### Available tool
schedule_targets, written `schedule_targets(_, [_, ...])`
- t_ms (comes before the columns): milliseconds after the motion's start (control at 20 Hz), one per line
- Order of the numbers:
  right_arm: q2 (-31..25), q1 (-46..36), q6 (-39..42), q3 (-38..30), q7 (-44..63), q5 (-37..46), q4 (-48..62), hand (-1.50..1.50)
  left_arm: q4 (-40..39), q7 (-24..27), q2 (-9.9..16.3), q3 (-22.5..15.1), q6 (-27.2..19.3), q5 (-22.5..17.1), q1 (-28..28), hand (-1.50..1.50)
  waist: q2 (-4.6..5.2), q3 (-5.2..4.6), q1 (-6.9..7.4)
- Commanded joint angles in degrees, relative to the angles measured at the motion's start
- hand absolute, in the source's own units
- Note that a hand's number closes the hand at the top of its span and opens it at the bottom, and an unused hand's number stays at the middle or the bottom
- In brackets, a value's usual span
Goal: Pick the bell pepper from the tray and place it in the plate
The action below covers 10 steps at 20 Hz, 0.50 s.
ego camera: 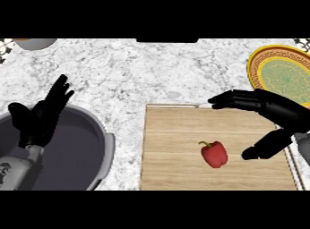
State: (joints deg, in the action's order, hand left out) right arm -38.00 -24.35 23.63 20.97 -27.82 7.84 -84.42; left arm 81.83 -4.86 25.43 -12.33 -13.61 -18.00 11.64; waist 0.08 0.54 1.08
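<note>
The red bell pepper [214, 154] lies on its side on the wooden tray [177, 165], a little right of the tray's middle, its green stem pointing up and to the left; nothing touches it. Just to the right of the pepper hangs the right hand [277, 117], spread wide, fingers reaching out above the pepper toward the tray's far edge and the thumb hanging down close beside the pepper, with a gap between them. Beyond the tray's far right corner sits the plate [258, 60], yellow-rimmed with a green centre and nothing on it. Well to the left of the pepper, past the tray's edge, the left hand [42, 116] rests open with fingers up over a grey bowl [103, 147]. This reads as the approach before the grasp: the pepper is not yet held. The next move likely calls for lowering the right hand so fingers and thumb bracket the pepper, closing on it, then lifting it toward the plate
</note>
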Motion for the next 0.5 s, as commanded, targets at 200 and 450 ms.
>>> schedule_targets(200, [-2.52, -4.87, 1.35, 2.29, -4.67, 13.25, 3.99, -1.50, 1.42, -3.81, 0.94, 1.71, 1.28, 0.04, -2.07, 0.00, -0.05, -0.53, -0.32])
schedule_targets(450, [-4.15, -1.83, 4.55, 3.33, 0.36, 17.05, -4.33, -1.50, -3.46, -1.24, -3.24, 1.52, -0.18, 2.73, -0.49, 0.00, -0.16, -0.57, -1.34])
